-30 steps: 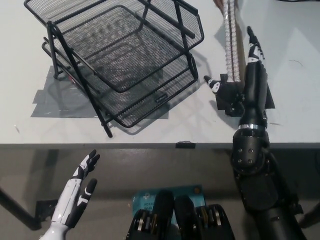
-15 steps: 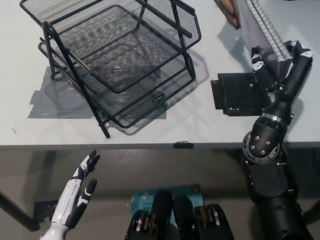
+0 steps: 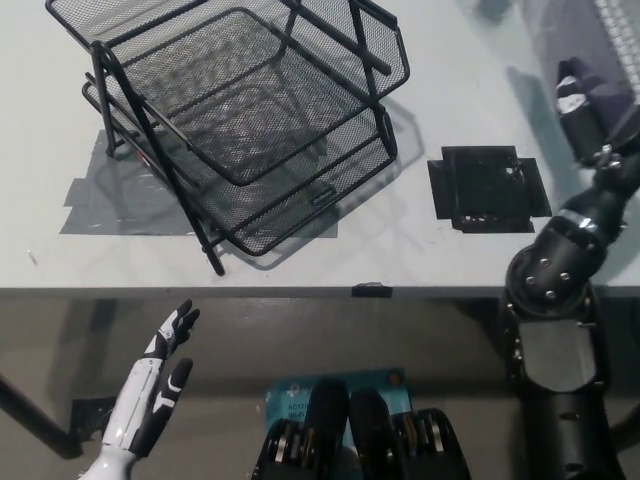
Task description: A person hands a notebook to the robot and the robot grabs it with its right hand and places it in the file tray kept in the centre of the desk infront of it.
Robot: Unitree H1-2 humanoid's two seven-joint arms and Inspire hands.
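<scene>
The black wire-mesh file tray (image 3: pixel 240 110), with stacked tiers, stands on the white desk (image 3: pixel 420 255) left of centre. At the picture's far right edge my black right hand (image 3: pixel 590 110) is raised over the desk, its fingers (image 3: pixel 574 98) wrapped on a grey-purple notebook (image 3: pixel 585 40). The notebook's white spiral binding (image 3: pixel 622 18) shows at the top right corner, and part of the notebook runs out of frame. My white left hand (image 3: pixel 158 392) rests open at the lower left, below the desk's front edge.
A black square patch (image 3: pixel 488 188) is stuck on the desk between the tray and my right arm. Grey tape (image 3: pixel 110 205) lies under the tray's left side. The desk's front edge (image 3: pixel 300 291) crosses the picture. A blue item (image 3: pixel 300 398) lies on the floor.
My right arm swung from beside the black patch to the far right edge, and its fingers closed on the notebook. The person's hand seen at the top has left the view.
</scene>
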